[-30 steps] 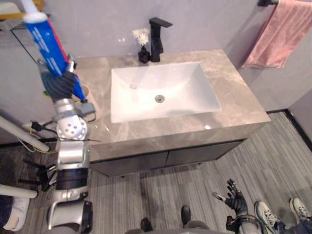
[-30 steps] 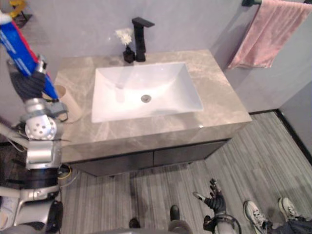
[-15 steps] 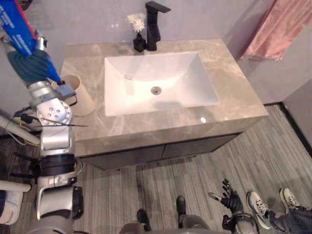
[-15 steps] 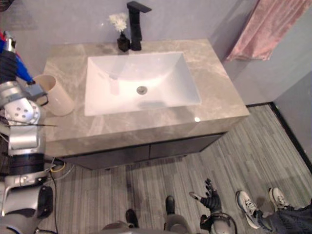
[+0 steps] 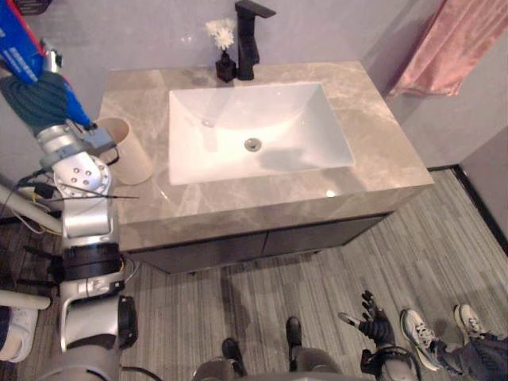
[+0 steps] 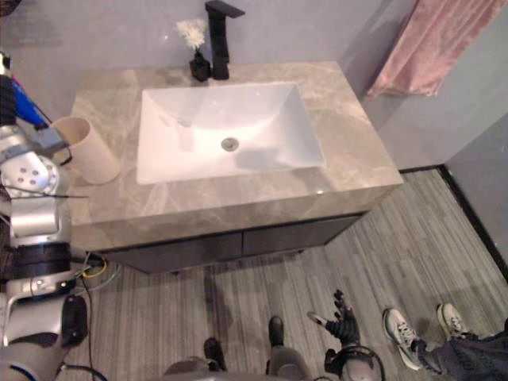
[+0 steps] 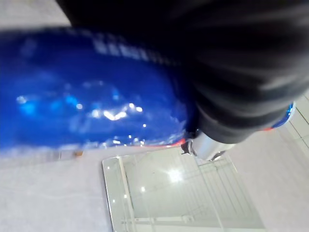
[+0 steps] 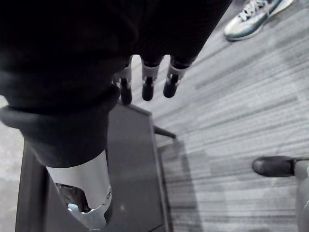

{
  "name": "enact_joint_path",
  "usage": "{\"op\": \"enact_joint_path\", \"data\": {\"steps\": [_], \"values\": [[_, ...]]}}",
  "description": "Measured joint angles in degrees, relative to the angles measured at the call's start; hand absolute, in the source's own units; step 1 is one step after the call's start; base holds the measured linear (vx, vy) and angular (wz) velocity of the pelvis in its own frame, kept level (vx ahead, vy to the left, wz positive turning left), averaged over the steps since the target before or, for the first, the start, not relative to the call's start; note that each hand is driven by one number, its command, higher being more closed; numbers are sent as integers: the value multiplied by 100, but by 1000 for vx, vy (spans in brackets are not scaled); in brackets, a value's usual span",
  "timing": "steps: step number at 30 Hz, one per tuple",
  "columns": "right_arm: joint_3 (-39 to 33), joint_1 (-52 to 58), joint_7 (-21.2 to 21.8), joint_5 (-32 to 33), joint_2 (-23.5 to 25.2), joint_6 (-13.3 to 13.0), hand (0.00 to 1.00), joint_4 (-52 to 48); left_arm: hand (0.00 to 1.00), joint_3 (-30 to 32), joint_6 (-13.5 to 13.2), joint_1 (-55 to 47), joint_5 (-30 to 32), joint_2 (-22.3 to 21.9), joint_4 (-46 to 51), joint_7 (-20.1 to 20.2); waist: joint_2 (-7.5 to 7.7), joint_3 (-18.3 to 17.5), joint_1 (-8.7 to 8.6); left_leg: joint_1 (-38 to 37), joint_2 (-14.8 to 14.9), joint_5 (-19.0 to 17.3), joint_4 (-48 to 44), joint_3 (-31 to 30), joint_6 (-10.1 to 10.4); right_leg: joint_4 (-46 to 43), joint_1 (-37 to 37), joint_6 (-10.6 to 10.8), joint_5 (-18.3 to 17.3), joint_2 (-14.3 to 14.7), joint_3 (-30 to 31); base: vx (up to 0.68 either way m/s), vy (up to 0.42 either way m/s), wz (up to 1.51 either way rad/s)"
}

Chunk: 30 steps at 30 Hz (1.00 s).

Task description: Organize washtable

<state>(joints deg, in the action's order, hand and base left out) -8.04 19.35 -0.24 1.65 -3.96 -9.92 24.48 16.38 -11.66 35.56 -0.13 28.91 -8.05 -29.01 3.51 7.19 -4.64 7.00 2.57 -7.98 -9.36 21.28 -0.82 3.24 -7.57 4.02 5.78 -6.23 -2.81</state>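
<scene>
Still, only my view and hands have shifted: my left hand (image 5: pixel 44 99) stays clamped round the toothpaste tube (image 5: pixel 17 48), held near the cup (image 5: pixel 127 151) on the tabletop (image 5: pixel 381 135); stowing it remains. My right hand (image 5: pixel 373 324) hangs idle, fingers straight.

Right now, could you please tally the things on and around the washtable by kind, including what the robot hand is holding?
Blue toothpaste tube, held in the left robot hand: 1
Beige cup: 1
Flower vase: 1
Black faucet: 1
Sink: 1
Pink towel: 1
Total: 6
</scene>
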Motion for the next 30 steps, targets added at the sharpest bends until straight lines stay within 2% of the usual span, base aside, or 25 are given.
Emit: {"op": "enact_joint_path", "data": {"steps": [3, 8, 25, 30], "values": [[4, -30, -9, 1, 1, -1, 0, 0, 100, -4, 1, 149, 38, 11, -116, 2, 8, 28, 1, 110, 32, 0, -80, -2, 0, 3, -82, -17, 37, 1, 1, -43, -5, -1], [5, -120, -53, 2, 1, -46, 0, 0, 100, -71, 4, 200, 104, 78, -185, 25, 8, 108, -91, 138, 53, -5, -116, 0, 8, 17, -89, -25, 44, 10, 9, -21, 2, -1], [27, -152, -97, 59, 20, -100, 0, -16, 100, -61, 14, 550, 156, 377, -616, 16, -8, 294, -84, 437, 137, -125, -402, 7, 10, 36, -268, -37, 100, 46, 56, -5, 3, -1], [245, -22, -91, 43, 164, -129, 0, -127, 100, -47, 20, 553, 304, 405, -745, -2, -11, 348, -90, 472, 153, -125, -428, 2, 10, 105, -270, -53, 155, 67, 86, -4, 4, -2]]}}
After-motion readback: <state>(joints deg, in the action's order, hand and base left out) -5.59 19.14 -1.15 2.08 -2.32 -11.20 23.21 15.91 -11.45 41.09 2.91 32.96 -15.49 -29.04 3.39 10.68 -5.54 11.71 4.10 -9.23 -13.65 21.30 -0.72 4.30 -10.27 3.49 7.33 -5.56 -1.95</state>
